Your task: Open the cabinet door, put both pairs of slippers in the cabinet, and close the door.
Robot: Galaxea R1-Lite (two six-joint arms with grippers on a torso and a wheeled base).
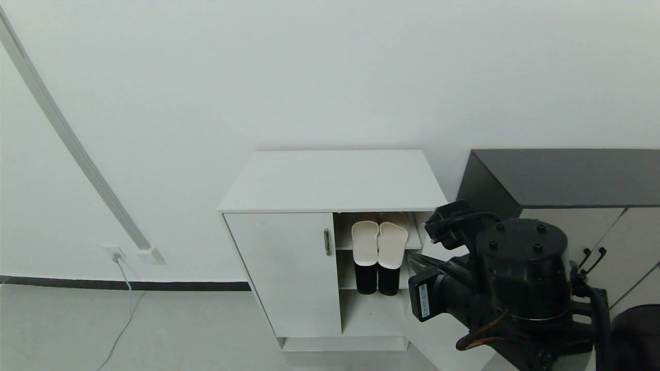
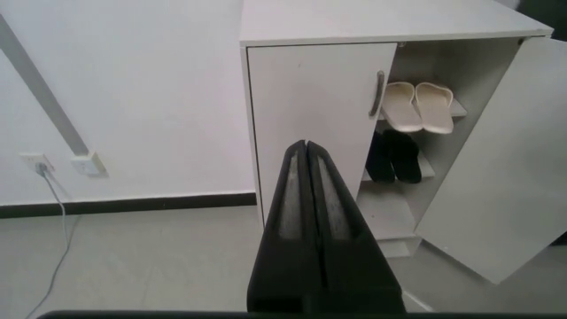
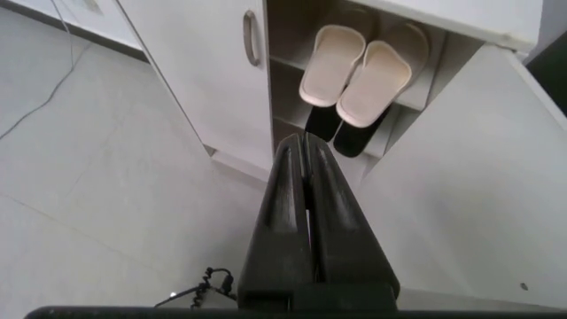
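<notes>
Head view is showing you the right arm (image 1: 495, 278) hanging low by the open side of the white cabinet (image 1: 330, 180). Your right gripper (image 3: 306, 146) is pointing at the open compartment with fingers pressed together, and your left gripper (image 2: 306, 151), fingers likewise together, is facing the shut door (image 2: 310, 106). The other door (image 2: 496, 159) is standing swung wide, and 2 pairs are sitting inside: the white slippers (image 1: 379, 243) on the upper shelf, the black slippers (image 1: 376, 278) on the shelf just below.

cabinet (image 1: 330, 181) open, white slippers (image 1: 379, 243) above black slippers (image 1: 377, 280)
</notes>
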